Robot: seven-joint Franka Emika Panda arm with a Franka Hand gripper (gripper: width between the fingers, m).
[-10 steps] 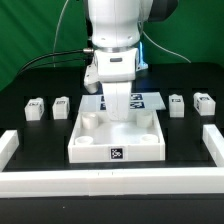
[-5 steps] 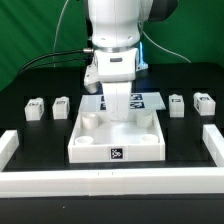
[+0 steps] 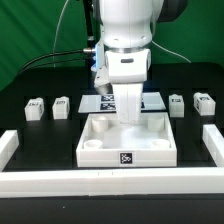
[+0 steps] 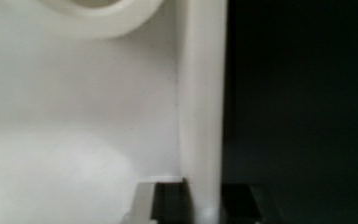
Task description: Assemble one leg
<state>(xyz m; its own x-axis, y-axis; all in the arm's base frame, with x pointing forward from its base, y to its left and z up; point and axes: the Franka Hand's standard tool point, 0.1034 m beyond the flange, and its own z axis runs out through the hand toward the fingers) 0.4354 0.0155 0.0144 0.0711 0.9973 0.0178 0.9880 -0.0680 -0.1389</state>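
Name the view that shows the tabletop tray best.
Exterior view: the whole tabletop tray is in frame, round corner sockets and front marker tag included. Wrist view gives only a blurred close-up of one wall and part of one socket.

Arm (image 3: pixel 125 30) over the tray (image 3: pixel 150 157) is all glossy white rounded shells, with a black section way up top and a bluish glow on one side. Black cables (image 3: pixel 60 55) trail off behind it. Gripper (image 3: pixel 129 115) body's a plain white block, and the fingertips (image 4: pixel 165 203) look dark.
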